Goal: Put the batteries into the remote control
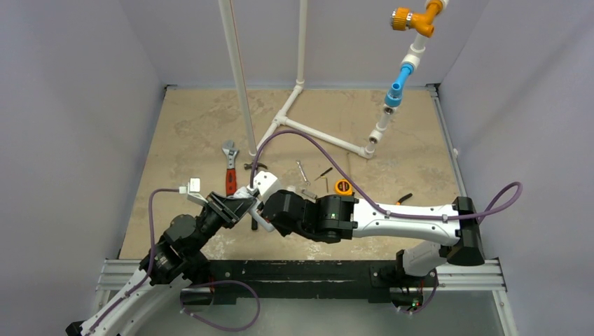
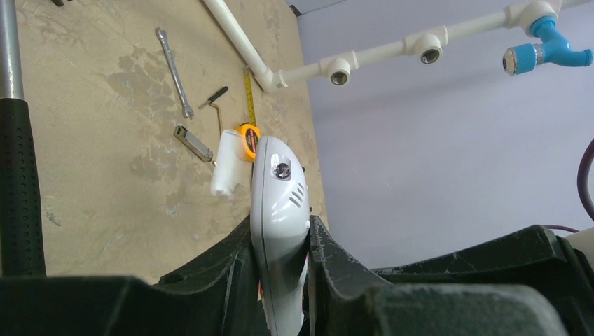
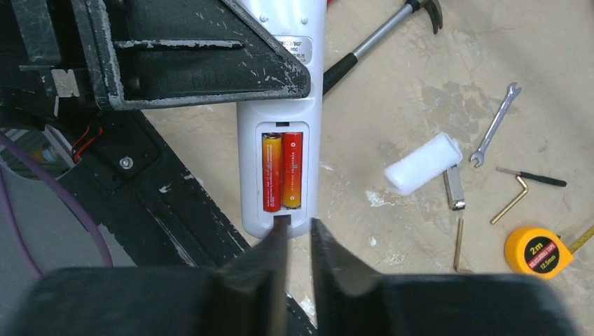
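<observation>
From above, we see an orange tape measure (image 1: 342, 187) lying on the tan table (image 1: 392, 133). The two arms crowd together to its left, and we cannot make out either set of fingers there. A red-handled wrench (image 1: 229, 170) lies farther left of the tape measure, past the meeting wrists, and a white pipe frame (image 1: 315, 133) stands behind it. In the left wrist view, the left gripper (image 2: 280, 241) is clenched on the remote control (image 2: 278, 203). The white handset stands on edge between the black fingers (image 2: 224, 269), and its rounded end rises in front of the tape measure, overlapping its right rim. A white rounded piece (image 2: 229, 164) lies just left of the tape measure, and a slim spanner (image 2: 174, 70) rests farther off on the same side. In the right wrist view, the remote control sits well to the left of the tape measure with its plain back facing us and its upper part gripped in the left arm's black jaw. The recess in its back is uncovered, and the batteries (image 3: 282, 171) lie in it side by side, lengthwise and filling it. The right gripper (image 3: 298, 234) hangs over the handset's lower end, just below the recess. Its fingers are slightly parted with nothing between them, and one tip covers the small notch at the recess edge. Up and to the left of the tape measure, a hammer (image 3: 378, 35) lies behind the handset.
</observation>
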Controlling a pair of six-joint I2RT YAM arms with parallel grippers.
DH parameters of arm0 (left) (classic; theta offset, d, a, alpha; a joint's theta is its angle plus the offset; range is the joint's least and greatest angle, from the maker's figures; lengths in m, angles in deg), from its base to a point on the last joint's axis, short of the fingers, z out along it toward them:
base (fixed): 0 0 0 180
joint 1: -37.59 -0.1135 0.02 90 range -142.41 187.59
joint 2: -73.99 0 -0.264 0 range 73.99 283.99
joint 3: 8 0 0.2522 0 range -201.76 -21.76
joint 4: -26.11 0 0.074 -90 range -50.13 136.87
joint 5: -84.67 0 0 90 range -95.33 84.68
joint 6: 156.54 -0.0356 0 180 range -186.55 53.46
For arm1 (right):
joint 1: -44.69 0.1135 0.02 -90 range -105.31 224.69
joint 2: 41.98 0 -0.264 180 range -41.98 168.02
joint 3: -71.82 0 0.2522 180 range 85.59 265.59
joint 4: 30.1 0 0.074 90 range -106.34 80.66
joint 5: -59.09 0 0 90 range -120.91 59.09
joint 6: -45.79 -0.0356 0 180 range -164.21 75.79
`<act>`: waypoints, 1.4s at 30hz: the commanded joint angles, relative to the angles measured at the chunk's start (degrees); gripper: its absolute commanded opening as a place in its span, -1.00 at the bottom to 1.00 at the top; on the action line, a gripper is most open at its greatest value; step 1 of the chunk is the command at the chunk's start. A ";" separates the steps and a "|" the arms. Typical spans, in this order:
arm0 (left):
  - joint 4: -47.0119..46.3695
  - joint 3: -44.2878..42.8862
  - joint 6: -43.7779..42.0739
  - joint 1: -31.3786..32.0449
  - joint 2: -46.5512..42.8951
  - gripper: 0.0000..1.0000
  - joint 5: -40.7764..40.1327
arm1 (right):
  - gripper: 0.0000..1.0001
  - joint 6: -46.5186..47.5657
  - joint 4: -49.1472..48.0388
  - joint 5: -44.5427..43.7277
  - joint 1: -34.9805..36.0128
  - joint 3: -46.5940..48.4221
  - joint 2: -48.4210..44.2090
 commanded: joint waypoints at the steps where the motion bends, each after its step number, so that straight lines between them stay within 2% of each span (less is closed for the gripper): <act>1: -2.04 -1.54 2.01 0.15 -0.30 -1.00 -0.52 | -0.76 -0.05 0.73 -2.05 0.36 3.24 0.49; 8: 0.15 -1.60 2.79 0.21 -1.39 -1.00 -1.15 | -0.74 -3.07 1.67 -5.37 0.35 2.47 -0.10; 12: 2.91 -1.91 2.24 0.18 -2.41 -1.00 -1.93 | -0.55 -7.75 1.37 -8.99 -2.25 -2.46 -3.43; 20: 8.19 -4.79 -0.48 0.18 -5.15 -1.00 -3.81 | -0.17 -11.33 -5.79 1.28 -17.83 -12.59 -7.58; 22: 9.15 -5.44 -0.99 0.20 -5.38 -1.00 -3.94 | -0.14 -10.70 -7.39 5.30 -22.06 -13.04 -5.98; 29: 11.29 -6.57 -2.26 0.15 -7.10 -1.00 -4.30 | -0.05 -7.41 -13.76 12.33 -29.30 -12.35 4.29; 33: 12.39 -7.74 -3.49 0.17 -7.84 -1.00 -4.47 | 0.05 -5.39 -25.80 10.46 -29.90 -20.04 4.37; 35: 12.66 -8.24 -4.26 0.22 -7.94 -1.00 -4.34 | 0.07 -4.48 -41.64 7.53 -29.95 -30.08 -0.03; 37: 12.75 -8.75 -4.80 0.21 -7.92 -1.00 -4.11 | 0.16 -3.50 -60.45 5.41 -30.34 -44.32 -4.98; 39: 12.90 -8.97 -5.01 0.15 -7.93 -1.00 -3.84 | 0.19 0.09 -73.50 4.88 -30.60 -51.05 -7.40; 40: 13.07 -9.02 -4.94 0.15 -8.02 -1.00 -3.67 | 0.20 2.98 -75.63 3.24 -30.55 -52.19 -8.33; 42: 13.49 -9.33 -4.93 0.15 -8.25 -1.00 -3.29 | 0.24 6.09 -72.65 -3.57 -30.60 -52.03 -12.50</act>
